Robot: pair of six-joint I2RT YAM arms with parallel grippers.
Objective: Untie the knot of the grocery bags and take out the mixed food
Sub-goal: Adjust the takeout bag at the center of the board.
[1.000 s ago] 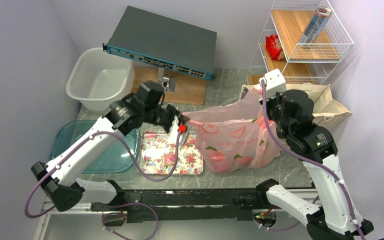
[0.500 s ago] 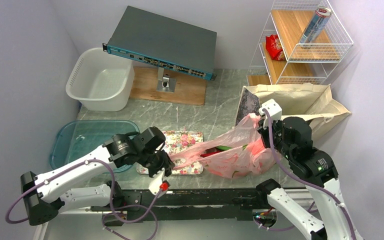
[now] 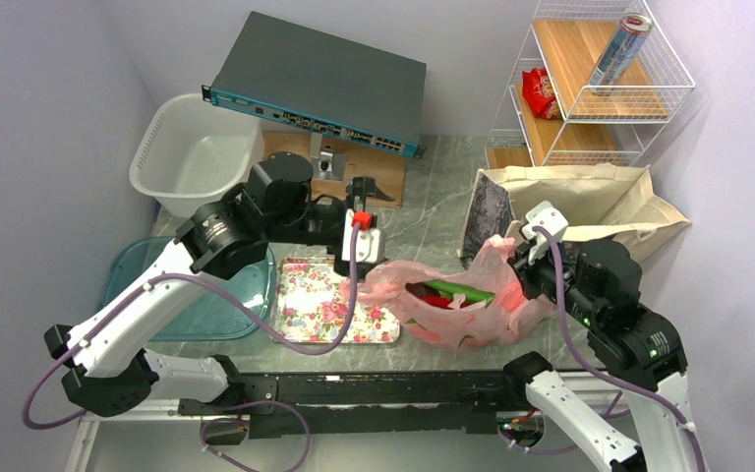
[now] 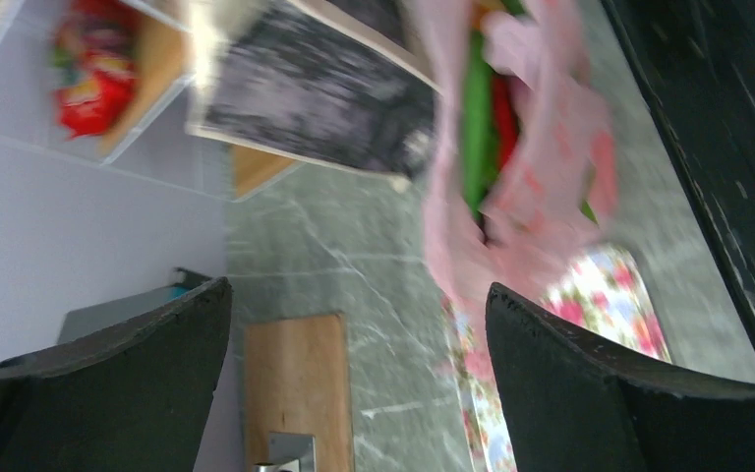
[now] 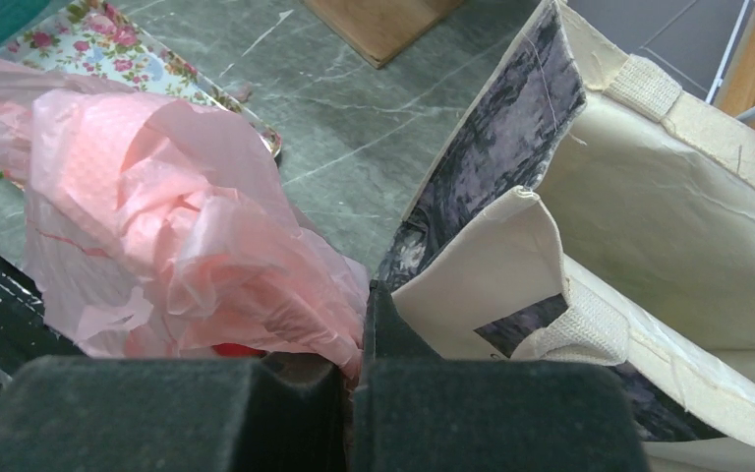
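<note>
The right hand (image 5: pixel 356 339) is pinching the rim of the bag (image 3: pixel 423 320), propping its mouth open over the peppers (image 3: pixel 457 292); the left hand (image 3: pixel 354 226) is hovering wide open, seemingly to reach in.

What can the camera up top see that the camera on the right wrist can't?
Only the top view shows the white basin, the silver can on the wire shelf, and the left gripper, wide open and holding nothing. Only the right wrist view shows, close up, the right gripper shut on a fold of the pink bag. Both show the pink bag, the canvas tote, the flowery tray and the grey table.
</note>
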